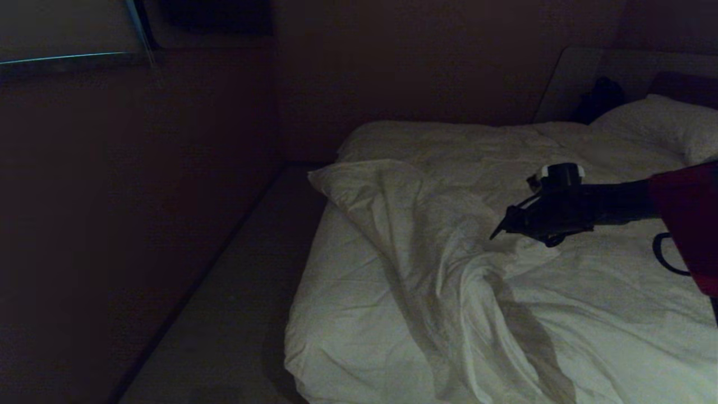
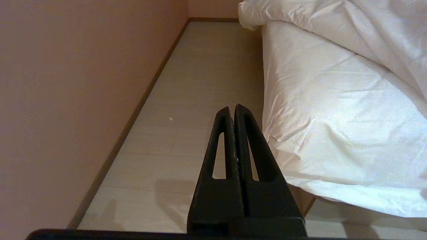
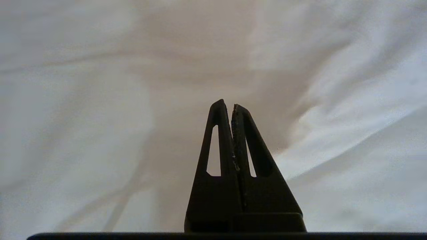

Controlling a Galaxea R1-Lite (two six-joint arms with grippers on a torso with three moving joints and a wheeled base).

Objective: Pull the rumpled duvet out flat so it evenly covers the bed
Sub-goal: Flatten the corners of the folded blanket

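The duvet (image 1: 449,241) is seen lying rumpled across the bed (image 1: 331,292), bunched into a thick diagonal ridge with one corner folded back near the bed's left edge, so that a strip of mattress sheet is left bare there. A pillow (image 1: 662,126) is seen at the far right. The right gripper (image 1: 496,233) is held above the creased middle of the duvet, its fingers pressed together and nothing gripped. The left gripper (image 2: 232,110) is parked beside the bed over the pale floor (image 2: 186,100), likewise closed and empty.
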